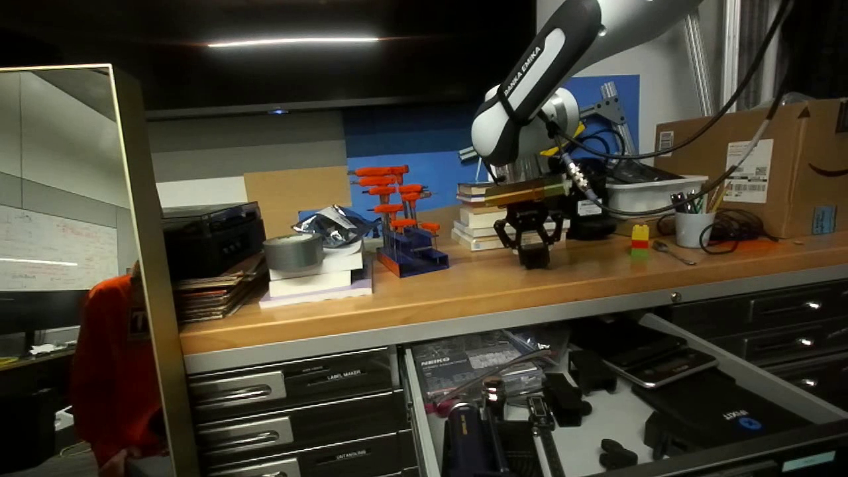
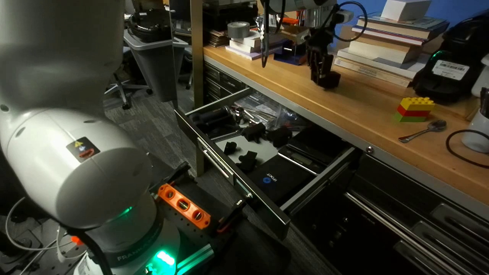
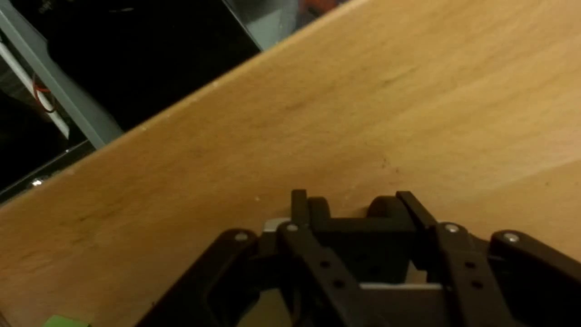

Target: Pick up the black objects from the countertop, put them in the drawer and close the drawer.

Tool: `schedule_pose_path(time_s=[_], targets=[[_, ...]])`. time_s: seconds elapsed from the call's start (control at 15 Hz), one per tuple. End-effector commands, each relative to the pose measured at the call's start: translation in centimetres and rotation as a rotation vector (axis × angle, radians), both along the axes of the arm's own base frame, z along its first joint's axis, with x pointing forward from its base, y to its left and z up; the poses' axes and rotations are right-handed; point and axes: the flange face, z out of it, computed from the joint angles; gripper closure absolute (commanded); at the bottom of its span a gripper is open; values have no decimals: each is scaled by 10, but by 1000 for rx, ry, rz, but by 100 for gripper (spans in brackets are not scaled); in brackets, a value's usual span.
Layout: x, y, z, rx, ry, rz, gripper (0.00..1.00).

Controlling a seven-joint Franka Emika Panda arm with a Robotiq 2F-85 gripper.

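My gripper (image 1: 532, 242) is shut on a black object (image 1: 534, 257), low over the wooden countertop (image 1: 424, 299); whether it touches the wood I cannot tell. In the wrist view the black object (image 3: 363, 225) spans the space between the fingertips, with two rounded lugs upward. Below the worktop, the drawer (image 2: 263, 206) is pulled out. Inside it lie several small black objects, among them a block (image 2: 254, 131), another block (image 2: 279, 135) and a smaller piece (image 2: 230, 148). The exterior views show no other small black object on the countertop.
Stacked books (image 2: 382, 65) stand behind the gripper, beside a black device (image 2: 439, 68). A toy brick stack (image 2: 414, 109) and a spoon (image 2: 422, 131) lie nearer the cup (image 1: 694, 228). The red-handled tool rack (image 1: 411, 248) stands farther along the counter, near taped books (image 1: 311, 285).
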Motion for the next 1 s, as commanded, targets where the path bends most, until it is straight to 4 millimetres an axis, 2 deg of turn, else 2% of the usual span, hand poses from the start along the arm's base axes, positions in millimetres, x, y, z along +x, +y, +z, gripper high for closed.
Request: schedule_pose_path(time_s=[0.0,0.27,0.6,0.93], targets=[[-61,17,6,29,42,82,75],[-114,35,6,40,77,113,75],[-167,58,0,72,121,151,75],[-211,76,-34,97,183,168,75]])
